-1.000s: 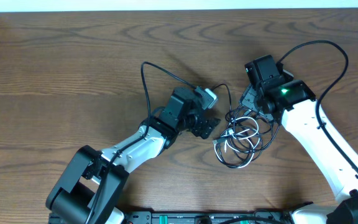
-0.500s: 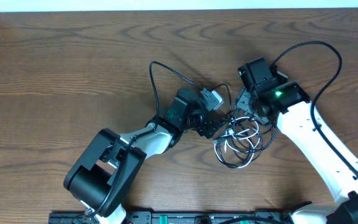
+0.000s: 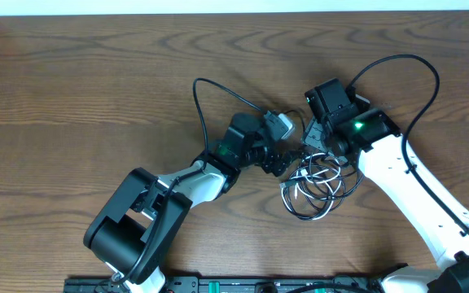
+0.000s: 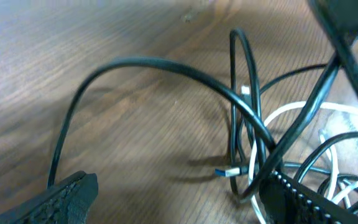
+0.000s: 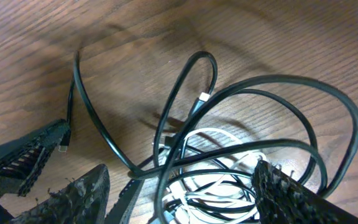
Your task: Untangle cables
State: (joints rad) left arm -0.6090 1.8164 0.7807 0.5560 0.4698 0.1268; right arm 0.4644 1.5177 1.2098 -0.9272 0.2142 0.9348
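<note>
The cables [image 3: 316, 183] lie in one tangled heap of black loops and a white cord between the two arms. My left gripper [image 3: 273, 160] is open at the heap's left edge; in the left wrist view [image 4: 179, 186] its jaws stand wide apart, with black loops, the white cord [image 4: 291, 112] and a blue-tipped plug [image 4: 229, 171] by the right finger. My right gripper [image 3: 314, 140] is open at the heap's top; in the right wrist view [image 5: 182, 186] its jaws straddle the black and white loops [image 5: 229, 168] without closing on them.
Thicker black wires fixed to the arms arch over the table, one by the left arm [image 3: 206, 89] and one by the right arm [image 3: 414, 65]. The left gripper's finger [image 5: 30, 155] shows close beside the right gripper. The wooden table [image 3: 96, 98] surrounds the heap.
The left gripper has moved right, up to the heap's edge. The right gripper has shifted left and down over the heap's top. The heap itself has barely moved.
</note>
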